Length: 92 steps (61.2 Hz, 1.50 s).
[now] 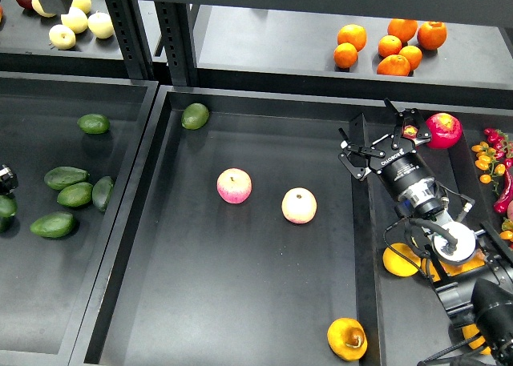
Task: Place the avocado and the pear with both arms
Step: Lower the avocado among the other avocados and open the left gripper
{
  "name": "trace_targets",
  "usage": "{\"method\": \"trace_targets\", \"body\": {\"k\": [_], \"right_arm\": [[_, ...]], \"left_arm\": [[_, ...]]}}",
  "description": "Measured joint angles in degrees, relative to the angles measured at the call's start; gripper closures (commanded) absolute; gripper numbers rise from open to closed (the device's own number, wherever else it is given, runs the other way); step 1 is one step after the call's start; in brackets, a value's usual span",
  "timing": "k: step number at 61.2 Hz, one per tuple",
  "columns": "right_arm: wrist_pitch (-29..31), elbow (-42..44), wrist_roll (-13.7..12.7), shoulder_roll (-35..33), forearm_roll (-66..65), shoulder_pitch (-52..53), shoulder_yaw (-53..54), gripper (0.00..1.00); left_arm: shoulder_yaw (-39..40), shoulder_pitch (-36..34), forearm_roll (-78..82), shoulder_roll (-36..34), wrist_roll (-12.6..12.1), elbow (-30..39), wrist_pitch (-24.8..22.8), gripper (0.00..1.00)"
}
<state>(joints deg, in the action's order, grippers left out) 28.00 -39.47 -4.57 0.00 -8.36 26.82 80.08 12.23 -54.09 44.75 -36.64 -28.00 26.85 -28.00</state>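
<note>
Right pincer (378,144) is seen hovering over the right rim of the big middle tray (240,302), with its two fingers spread apart and nothing held between them. Just past it, up and to the right, a red pomegranate-looking fruit (443,130) is parked in the right-hand bin. Left pincer is barely caught at the far left edge of the view, just a sliver of metal (5,178), so whether it's apart or together cannot be told.

The avocado (195,115) is found in the top-left corner of the middle tray, near the rim, well apart from everything else in there. The pear (347,339) is sat near the bottom-right corner of the same tray, golden yellow with a brown dented patch turned up, close to the right wall. Between them, roughly mid-tray, two pink-red apples (234,186) (299,205) are laid side by side but not touching.

More avocados (66,177) are scattered in the left tray (120,246), several of them bunched together and one (94,124) off on its own higher up. On the back shelf, a cluster of oranges (390,46) is seen at the right and some pale yellow-white fruits (76,20) at the left. Some yellow fruit (398,260) is partly hidden under the right arm in the right-hand bin.
</note>
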Motion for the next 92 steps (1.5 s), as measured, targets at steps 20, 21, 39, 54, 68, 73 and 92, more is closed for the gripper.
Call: {"method": "trace_targets", "body": {"k": [20,21,39,54,68,73,92], "right_arm": [[0.00,0.00,0.00,0.00,0.02,-0.01,0.01,0.00],[0.00,0.00,0.00,0.00,0.02,-0.01,0.01,0.00],[0.00,-0.26,0.00,0.00,0.02,-0.01,0.06,0.00],[0.00,-0.42,0.00,0.00,0.02,-0.01,0.08,0.00],[0.00,-0.43,0.00,0.00,0.02,-0.01,0.04,0.00],[0.00,-0.43,0.00,0.00,0.02,-0.01,0.00,0.00],[0.00,-0.43,0.00,0.00,0.02,-0.01,0.03,0.00]], "left_arm": [[0.17,1.57,-0.03,2.35,0.01,-1.29,0.00,0.72],[0.19,1.60,-0.03,2.39,0.01,-1.31,0.00,0.72],[0.43,2.73,-0.02,4.70,0.00,-2.77,0.01,0.71],[0.43,2.84,-0.03,5.24,0.00,-3.23,0.00,0.70],[0.45,3.02,-0.10,5.26,0.00,-3.29,0.01,0.68],[0.61,3.18,-0.10,5.33,0.00,-3.32,0.01,0.68],[1.01,3.45,-0.11,6.54,0.00,-4.46,0.01,0.66]]}}
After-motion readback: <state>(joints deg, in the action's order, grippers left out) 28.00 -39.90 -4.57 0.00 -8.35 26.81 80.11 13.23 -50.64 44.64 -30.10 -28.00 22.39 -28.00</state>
